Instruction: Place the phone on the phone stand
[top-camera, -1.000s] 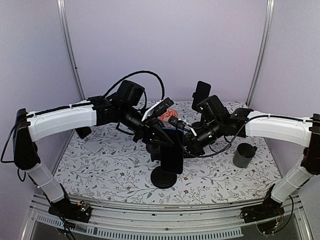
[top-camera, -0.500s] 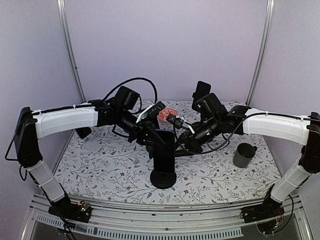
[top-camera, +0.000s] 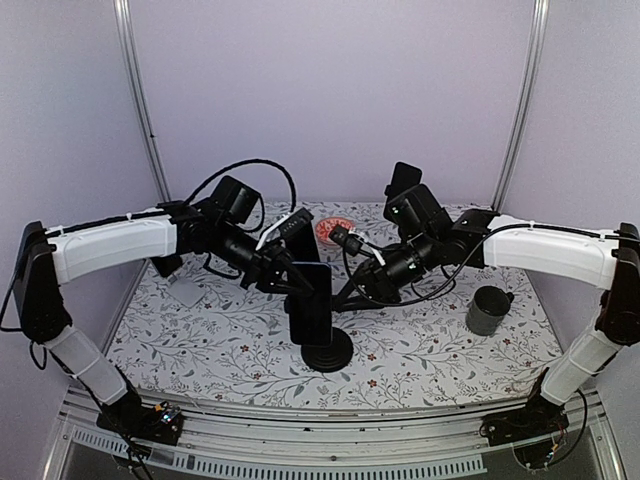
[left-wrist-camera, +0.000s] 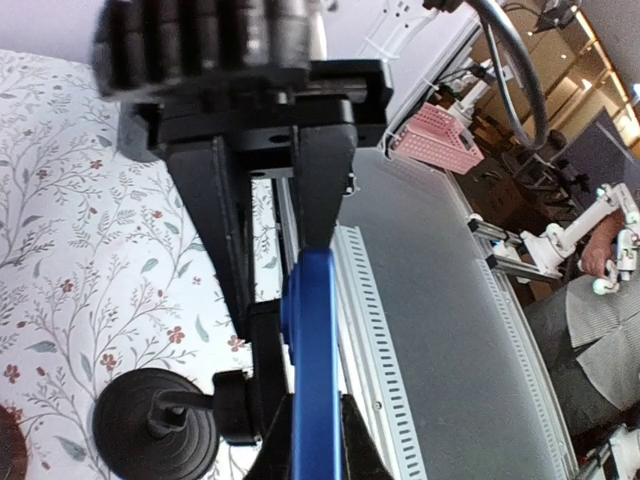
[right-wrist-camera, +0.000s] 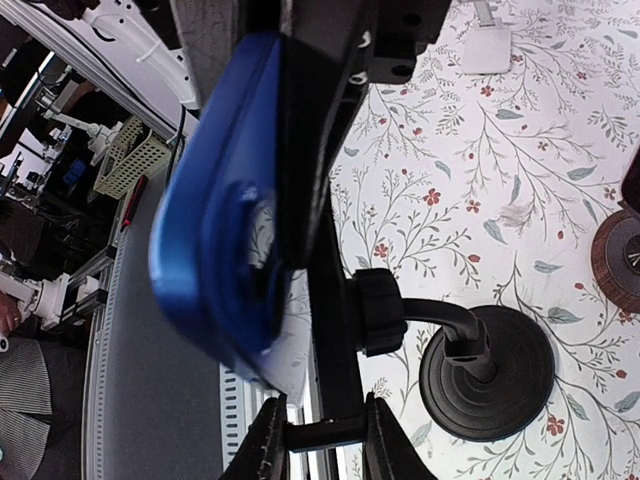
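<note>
The blue phone (top-camera: 311, 301) is held upright just in front of the plate of the black phone stand (top-camera: 328, 350) in the middle of the table. My left gripper (top-camera: 296, 276) is shut on the phone; in the left wrist view the phone's blue edge (left-wrist-camera: 316, 340) runs between the fingers of the gripper (left-wrist-camera: 315, 455), with the stand's round base (left-wrist-camera: 155, 436) to the left. My right gripper (top-camera: 347, 293) is shut on the stand; in the right wrist view the gripper (right-wrist-camera: 325, 440) clamps the side edge of the stand's plate, with the phone (right-wrist-camera: 225, 230) held off the plate (right-wrist-camera: 335, 320) and the base (right-wrist-camera: 487, 373) to the right.
A grey cup (top-camera: 488, 310) stands at the right. A reddish round object (top-camera: 336, 229) lies at the back centre. A pale square pad (top-camera: 187, 292) lies at the left. A black object (top-camera: 402, 182) stands behind the right arm. The floral cloth (top-camera: 230, 350) covers the table.
The left gripper and the phone have shifted left. The phone has come lower in front of the stand's plate.
</note>
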